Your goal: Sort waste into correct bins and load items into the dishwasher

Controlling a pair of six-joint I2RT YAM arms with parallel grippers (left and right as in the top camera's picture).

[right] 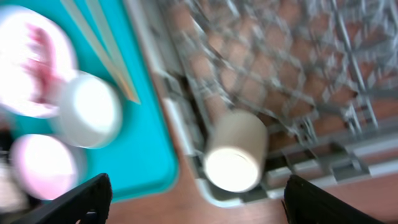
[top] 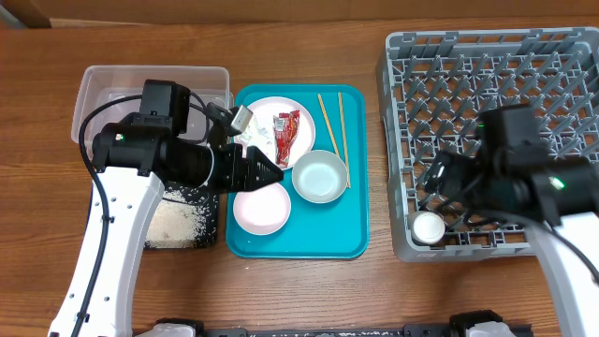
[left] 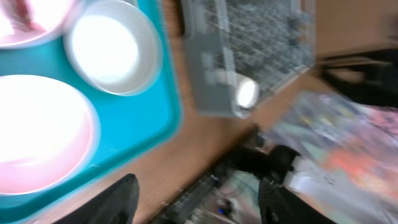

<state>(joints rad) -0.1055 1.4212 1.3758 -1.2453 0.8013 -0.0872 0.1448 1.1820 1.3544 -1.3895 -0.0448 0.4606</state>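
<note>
My left gripper (top: 273,174) (left: 199,202) is open and empty, high over the teal tray between the small plate (top: 260,210) (left: 37,134) and the pale bowl (top: 318,176) (left: 106,46). The large plate (top: 271,112) holds the red wrapper (top: 286,131) and the white tissue (top: 258,140). Two chopsticks (top: 333,126) (right: 102,43) lie on the tray. My right gripper (top: 433,187) (right: 199,202) is open and empty above the small cup (top: 429,227) (right: 236,158), which stands upright in the front left corner of the grey rack (top: 487,56).
The clear tub (top: 103,84) stands at the back left. The black tray (top: 178,225) with rice scraps lies in front of it, partly under my left arm. The teal tray (top: 346,239) sits between these and the rack.
</note>
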